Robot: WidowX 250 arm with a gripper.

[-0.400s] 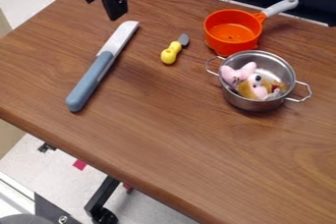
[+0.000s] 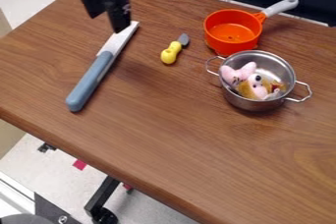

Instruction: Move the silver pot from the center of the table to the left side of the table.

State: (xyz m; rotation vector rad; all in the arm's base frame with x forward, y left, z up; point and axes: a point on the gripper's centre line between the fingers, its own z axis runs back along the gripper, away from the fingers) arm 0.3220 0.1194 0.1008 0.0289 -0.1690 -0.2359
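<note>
The black gripper point(image 2: 106, 21) hangs over the upper left of the table, just above the tip of the large knife, its two fingers apart with nothing between them. Well to its lower right, the silver pot point(image 2: 255, 104) stands upright on the right half of the wooden table point(image 2: 151, 144). Its two wire handles point left and right, and a small pink and brown plush toy point(image 2: 255, 84) lies inside.
A large knife point(image 2: 90, 81) with a blue-grey handle lies on the left. Between it and the pots is a small yellow-handled tool point(image 2: 171, 52). An orange saucepan point(image 2: 232, 31) stands directly behind the silver pot, its grey handle pointing to the upper right.
The gripper has come slightly lower in the view and a little to the right. The pot and the other objects have kept their places.
</note>
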